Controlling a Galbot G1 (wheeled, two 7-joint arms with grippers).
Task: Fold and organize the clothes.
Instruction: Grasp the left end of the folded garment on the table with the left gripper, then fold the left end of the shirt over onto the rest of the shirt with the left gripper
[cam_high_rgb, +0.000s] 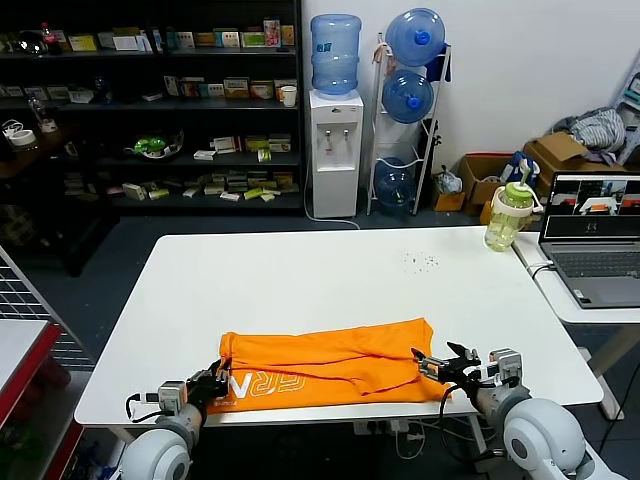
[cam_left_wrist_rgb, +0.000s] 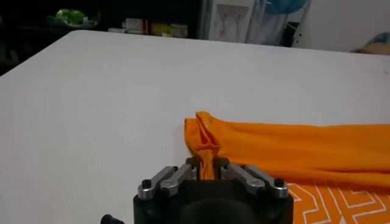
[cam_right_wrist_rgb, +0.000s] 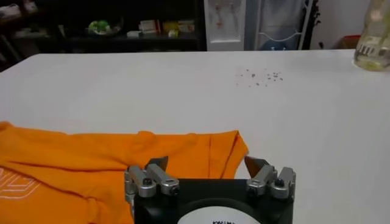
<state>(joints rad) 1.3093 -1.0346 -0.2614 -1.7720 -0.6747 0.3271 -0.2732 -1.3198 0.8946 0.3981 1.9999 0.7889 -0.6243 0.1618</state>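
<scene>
The clothes are one orange T-shirt (cam_high_rgb: 330, 365), folded into a long band near the table's front edge, white lettering (cam_high_rgb: 265, 385) showing at its near left. My left gripper (cam_high_rgb: 216, 381) is at the shirt's left end, closing on a pinched-up ridge of orange cloth (cam_left_wrist_rgb: 206, 159). My right gripper (cam_high_rgb: 443, 362) is at the shirt's right end, open, its fingertips (cam_right_wrist_rgb: 157, 162) straddling the corner of the fabric (cam_right_wrist_rgb: 210, 153) without closing on it.
The white table (cam_high_rgb: 330, 275) holds a green-capped bottle (cam_high_rgb: 508, 214) at the far right and some dark crumbs (cam_high_rgb: 420, 262). A laptop (cam_high_rgb: 592, 240) sits on a side table to the right. Shelves and a water dispenser (cam_high_rgb: 335, 150) stand behind.
</scene>
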